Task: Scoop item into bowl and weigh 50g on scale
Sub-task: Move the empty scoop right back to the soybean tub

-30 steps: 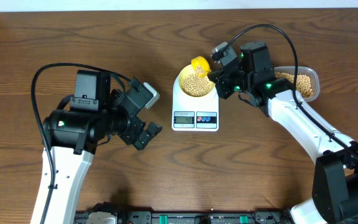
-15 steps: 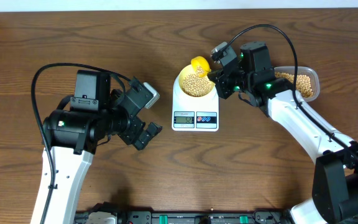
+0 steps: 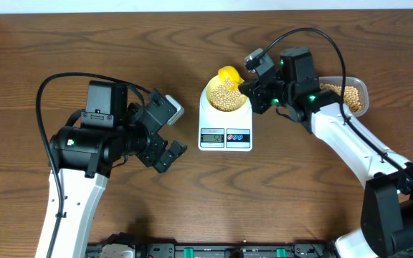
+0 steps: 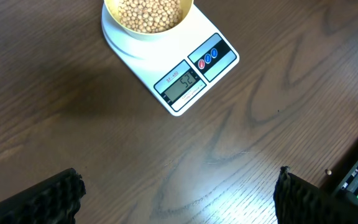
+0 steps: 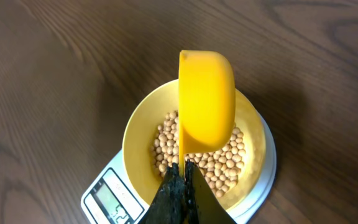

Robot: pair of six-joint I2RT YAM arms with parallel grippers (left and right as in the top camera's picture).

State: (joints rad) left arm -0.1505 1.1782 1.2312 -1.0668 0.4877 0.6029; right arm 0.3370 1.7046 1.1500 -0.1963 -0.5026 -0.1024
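Well, from the left wrist we see the left gripper [image 4: 176, 199] spread wide and empty above the table [image 4: 260, 143], with the scale [image 4: 185, 74] ahead carrying the bowl [image 4: 120, 15] of beans [image 4: 151, 12]. From the right wrist, the right gripper [image 5: 182, 177] is clenched on the handle of the yellow scoop [image 5: 207, 99], which is tipped on edge over the bowl. Overhead, the tub [image 3: 346, 97] sits behind that arm. We judge that a late bean dropping could overshoot the weight, or the scoop could nudge the bowl's rim.
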